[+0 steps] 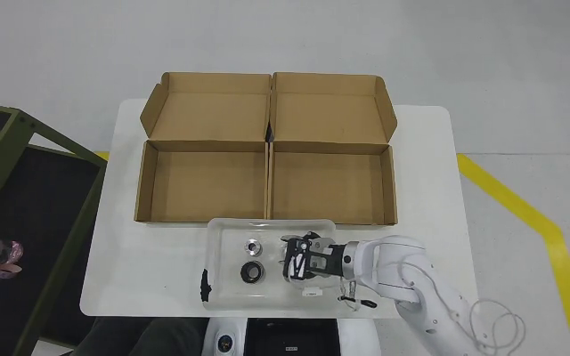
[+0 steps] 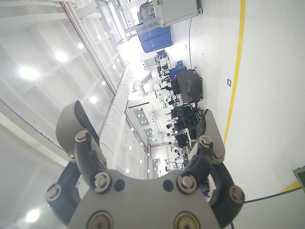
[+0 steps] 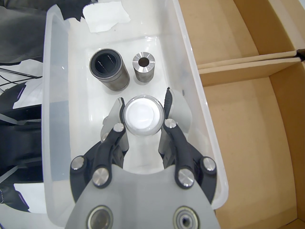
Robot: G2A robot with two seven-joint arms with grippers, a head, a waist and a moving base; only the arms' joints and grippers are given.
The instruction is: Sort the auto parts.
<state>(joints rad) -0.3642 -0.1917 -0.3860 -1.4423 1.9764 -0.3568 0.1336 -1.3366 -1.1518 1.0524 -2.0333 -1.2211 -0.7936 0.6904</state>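
Top view: set above the arms, facing straight down, far enough off to take in the whole table [image 1: 427, 160], both cardboard boxes [image 1: 203, 187] and the clear tub [image 1: 267, 221].

Right wrist view: set just behind the right gripper [image 3: 144, 96], looking steeply down into the tub from close by. Shares with the top view the tub, the white-topped part [image 3: 141, 116] clasped in that gripper, and the boxes' near walls.

Left wrist view: set just behind the left gripper [image 2: 143, 115], turned up and away toward a hall ceiling [image 2: 35, 48] and floor [image 2: 262, 72].
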